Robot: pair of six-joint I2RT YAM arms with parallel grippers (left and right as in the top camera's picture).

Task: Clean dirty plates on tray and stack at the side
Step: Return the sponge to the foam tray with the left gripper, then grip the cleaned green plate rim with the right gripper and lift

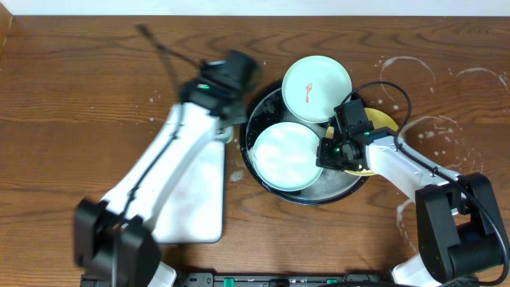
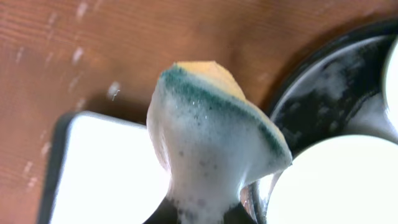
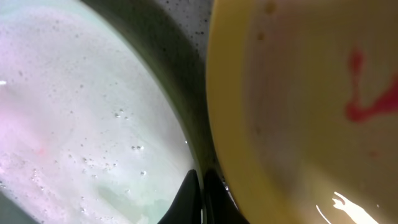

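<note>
The black tray (image 1: 351, 187) holds a soapy mint-green plate (image 1: 285, 155). A second mint-green plate (image 1: 316, 88) with a red smear leans on the tray's far rim. The yellow plate (image 1: 382, 121) with a red smear (image 3: 367, 93) lies at the tray's right edge, partly under my right arm. My right gripper (image 1: 328, 153) is shut on the soapy plate's right rim (image 3: 93, 112), its fingers (image 3: 202, 196) beside the yellow plate (image 3: 292, 124). My left gripper (image 1: 235, 70) is left of the tray, shut on a foamy yellow-and-green sponge (image 2: 211, 130). The stained side (image 1: 434, 104) is to the right.
A white rectangular board (image 1: 195, 195) lies on the wood left of the tray, under my left arm; it also shows in the left wrist view (image 2: 106, 171). My left arm's black cable (image 1: 163, 52) loops above the table at the back left.
</note>
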